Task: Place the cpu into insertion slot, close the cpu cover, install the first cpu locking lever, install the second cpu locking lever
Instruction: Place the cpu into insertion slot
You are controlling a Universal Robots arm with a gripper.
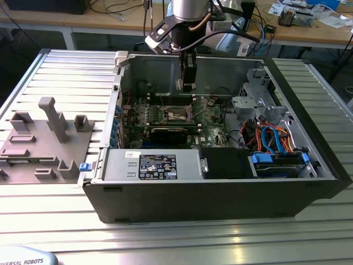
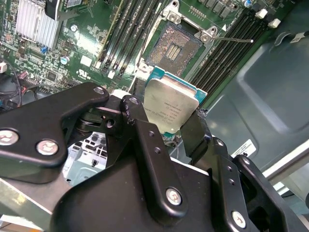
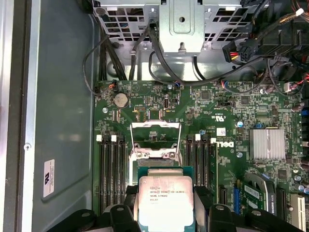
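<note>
Holders of grey plastic lie on the counter at the exterior view's left. To the right of them stands the open computer case, and my hand hangs inside it over the green board.

In both wrist views my hand is clenched on the chip. The black fingers press two opposite edges, and the grey metal top faces the cameras. The chip is in the air above the board, apart from the socket, whose cover stands raised.

I judge the chip light and stiff but delicate. The smooth top may slip and the underside should not be touched, so the edges are the right place to take hold.

Its underside is hidden from me. In the first wrist view the chip covers most of the socket. A thin wire lever shows beside the socket; the other lever I cannot make out.
</note>
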